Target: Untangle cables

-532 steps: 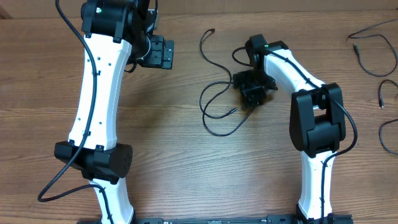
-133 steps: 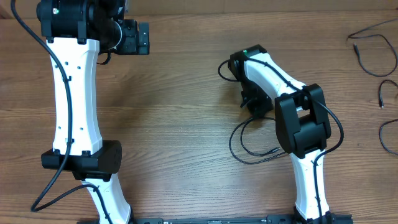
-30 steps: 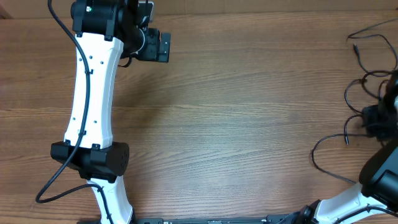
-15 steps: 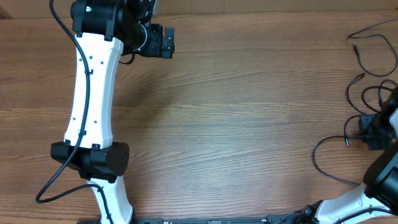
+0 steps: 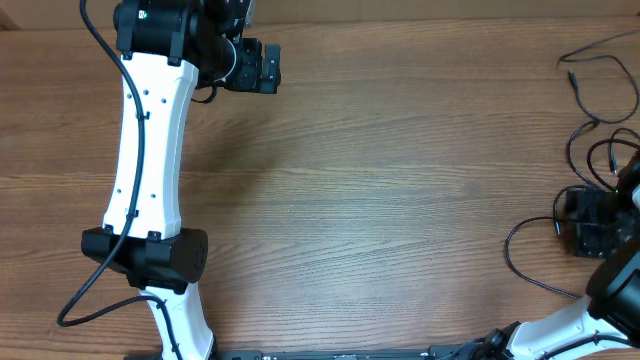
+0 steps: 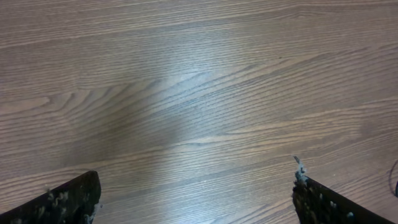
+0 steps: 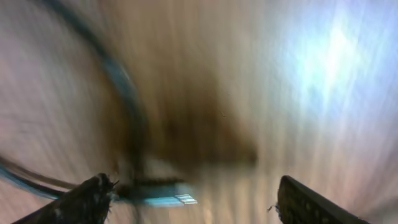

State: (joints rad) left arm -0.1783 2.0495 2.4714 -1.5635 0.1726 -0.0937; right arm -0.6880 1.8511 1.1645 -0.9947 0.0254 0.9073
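Cables (image 5: 506, 250) lay as loose strands at the far right edge of the table (image 5: 400, 200), mostly separated (loops beside the right gripper (image 5: 590, 225) possibly crossed, hard to tell). Right jaws stood wide, gripping nothing. Left gripper (image 5: 262, 68) was wide open, empty, well apart.

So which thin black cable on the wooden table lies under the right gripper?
The looped thin black cable emerging from beneath the right gripper; the long thin black cable lies apart, farther from the robot's base.
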